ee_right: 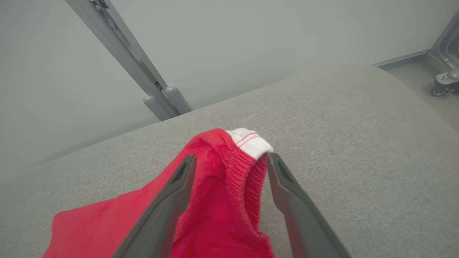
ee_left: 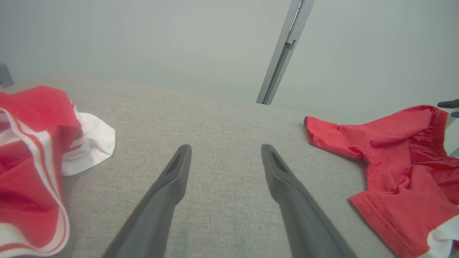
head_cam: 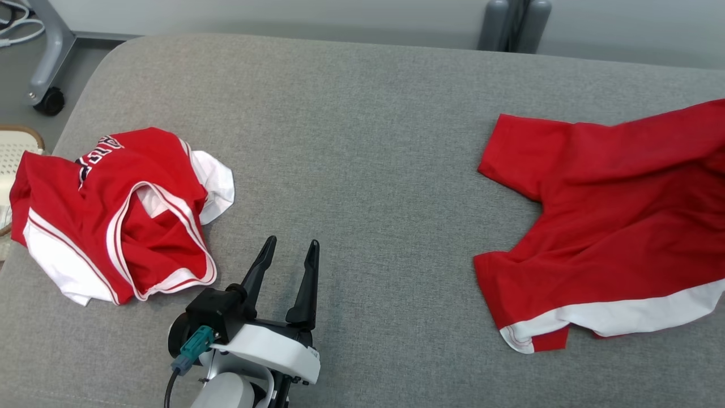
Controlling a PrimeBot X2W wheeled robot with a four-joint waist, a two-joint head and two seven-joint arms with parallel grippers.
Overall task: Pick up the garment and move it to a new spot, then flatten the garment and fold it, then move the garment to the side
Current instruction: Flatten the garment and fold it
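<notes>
The garment, a pair of red shorts with a white side stripe, lies rumpled at the right of the grey padded surface and runs off the head view's right edge. In the right wrist view my right gripper is open, its fingers standing on either side of the garment's ribbed red waistband with a white tab. My left gripper rests open over bare fabric at the lower middle, holding nothing. In the left wrist view the left gripper points between the garment on the right and a jersey on the left.
A crumpled red-and-white jersey with lettering lies at the left, close to my left gripper. The grey padded surface has rounded edges. A wheeled stand leg and a pale basket sit beyond the left edge, grey posts behind.
</notes>
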